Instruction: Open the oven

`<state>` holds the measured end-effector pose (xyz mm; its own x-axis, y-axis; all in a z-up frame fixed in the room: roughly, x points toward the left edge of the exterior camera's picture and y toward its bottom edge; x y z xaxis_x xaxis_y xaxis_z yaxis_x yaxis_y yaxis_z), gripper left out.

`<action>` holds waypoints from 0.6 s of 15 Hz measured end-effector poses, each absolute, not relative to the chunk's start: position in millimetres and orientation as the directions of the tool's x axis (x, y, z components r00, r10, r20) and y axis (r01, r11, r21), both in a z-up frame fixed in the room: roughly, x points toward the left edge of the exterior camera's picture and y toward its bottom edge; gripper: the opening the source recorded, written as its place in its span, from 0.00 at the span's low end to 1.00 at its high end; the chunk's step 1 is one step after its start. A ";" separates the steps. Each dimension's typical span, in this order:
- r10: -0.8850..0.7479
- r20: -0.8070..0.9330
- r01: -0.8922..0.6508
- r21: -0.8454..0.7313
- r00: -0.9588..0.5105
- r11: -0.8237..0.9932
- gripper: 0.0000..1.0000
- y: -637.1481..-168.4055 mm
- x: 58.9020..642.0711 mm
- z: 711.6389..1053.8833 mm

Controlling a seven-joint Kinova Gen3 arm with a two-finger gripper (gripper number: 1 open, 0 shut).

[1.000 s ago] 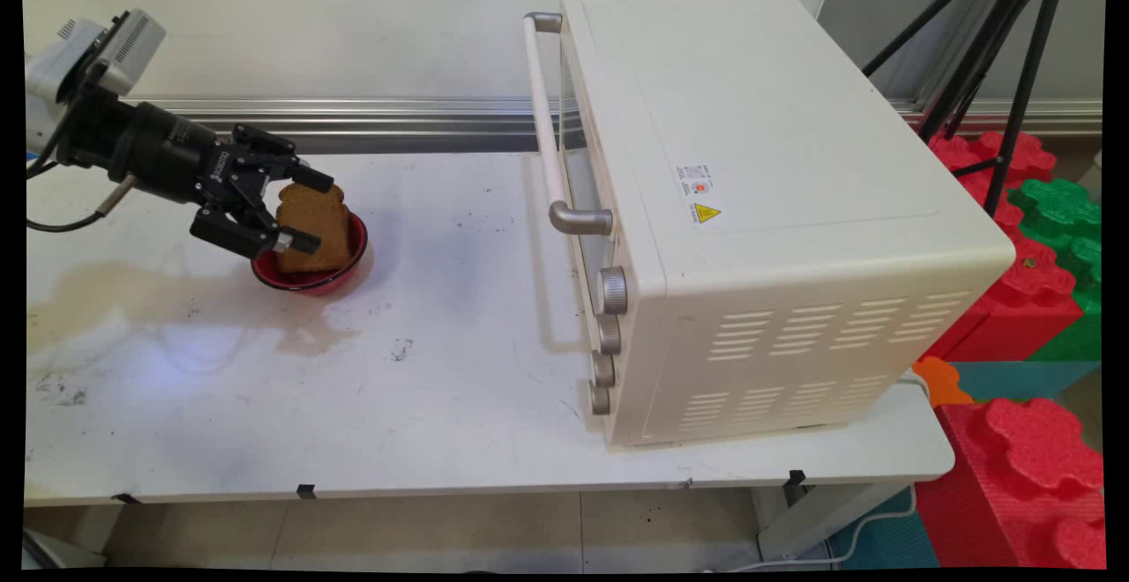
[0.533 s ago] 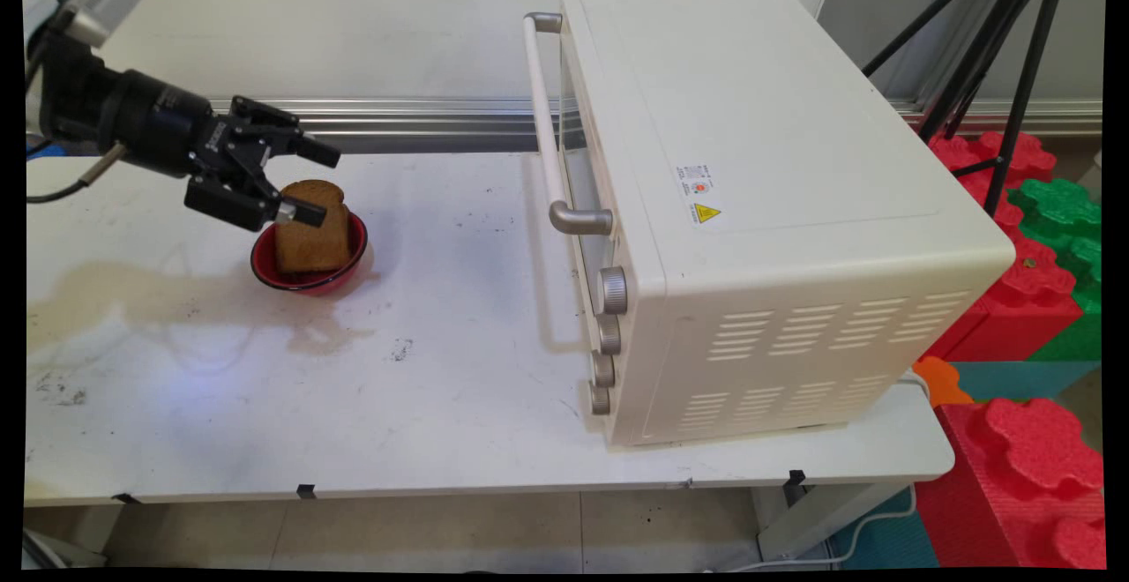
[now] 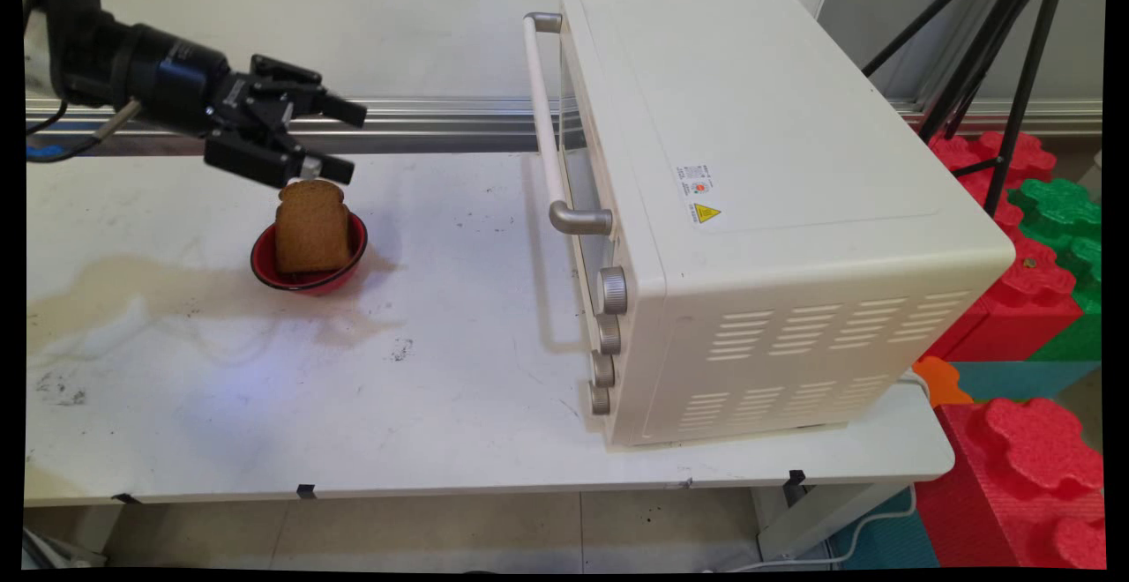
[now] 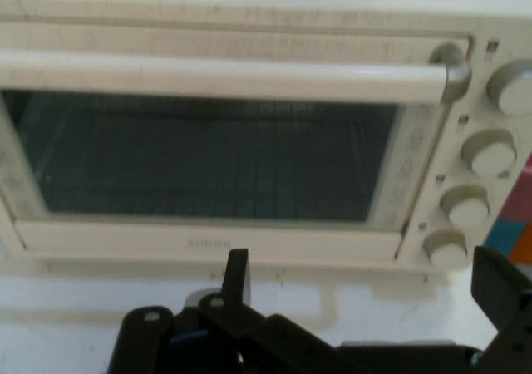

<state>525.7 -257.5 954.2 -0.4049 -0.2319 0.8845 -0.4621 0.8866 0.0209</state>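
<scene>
Bread: a brown slice of bread with a rounded top (image 3: 310, 227) is seen standing on edge, its broad face turned toward the camera and its crust a darker brown at the rim.
Bowl: the slice is carried in a small red bowl with a dark rim (image 3: 355, 247), which rests on the white surface (image 3: 459, 370), well to the left of the oven.
Gripper: the black two-finger gripper (image 3: 347, 139) is held spread apart and empty, pointing toward the oven.
Gripper contact: nothing is gripped between the fingers; the lower finger (image 3: 328, 167) is seen just above the top of the slice, and whether it touches the crust cannot be told.
Gripper in hand view: the black linkage and the gripper (image 4: 366, 295) are seen rising from the bottom edge, with one finger at the middle and the other at the right edge.
Oven: a large cream-white toaster oven (image 3: 750, 203) stands on the right part of the surface, its door shut.
Oven front: a long pale bar handle (image 4: 224, 75) is seen across the top of the dark glass door (image 4: 208, 158), with four round knobs (image 4: 489, 150) stacked in a column to the right of the door.
Stain: a brownish stain (image 3: 132, 287) is spread over the surface to the left of the bowl, far from the oven.
</scene>
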 end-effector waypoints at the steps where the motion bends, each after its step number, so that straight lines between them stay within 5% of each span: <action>1: -0.225 0.891 -0.461 0.020 -0.395 0.887 1.00 -260.7 521.4 957.2; 9: -0.187 0.919 -0.462 0.005 -0.348 0.887 1.00 -290.0 491.2 972.1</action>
<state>491.2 -290.0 972.1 -0.3483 -0.1867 0.9186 -0.4618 0.8870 0.0052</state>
